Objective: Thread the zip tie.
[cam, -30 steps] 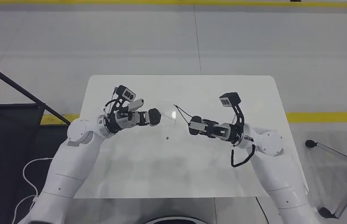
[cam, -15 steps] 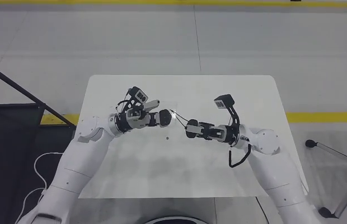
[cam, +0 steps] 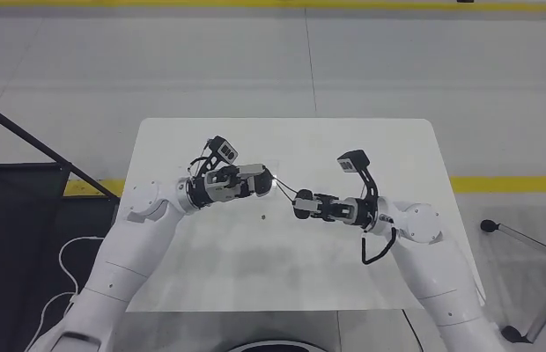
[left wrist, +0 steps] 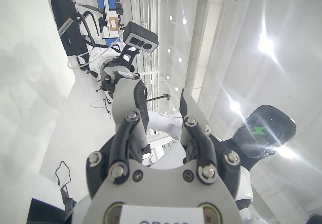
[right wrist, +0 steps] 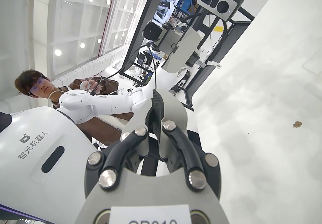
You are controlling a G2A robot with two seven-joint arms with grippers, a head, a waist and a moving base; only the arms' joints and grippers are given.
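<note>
The right tool (cam: 298,202) is pressed together on one end of the zip tie (cam: 286,188). The zip tie hangs in the air above the surface (cam: 361,264) and slants toward the left tool (cam: 265,179), which stands spread with nothing pinched. The step in hand appears to be getting the free end of the zip tie into that open left tool, so that tail and head can be fed together. To do it well, the left tool should probably line its gap up with the thin zip tie and close only once it lies squarely between the pads. It should also grip near the tip so the end does not flex away, while the right tool holds its pinch steady. The top view shows how near the two tools are and the slant of the zip tie between them. The right wrist view shows the pinch close up, with the zip tie (right wrist: 153,71) rising from the closed tips. The left wrist view shows the spread fingers (left wrist: 139,100), with no zip tie clearly between them.
</note>
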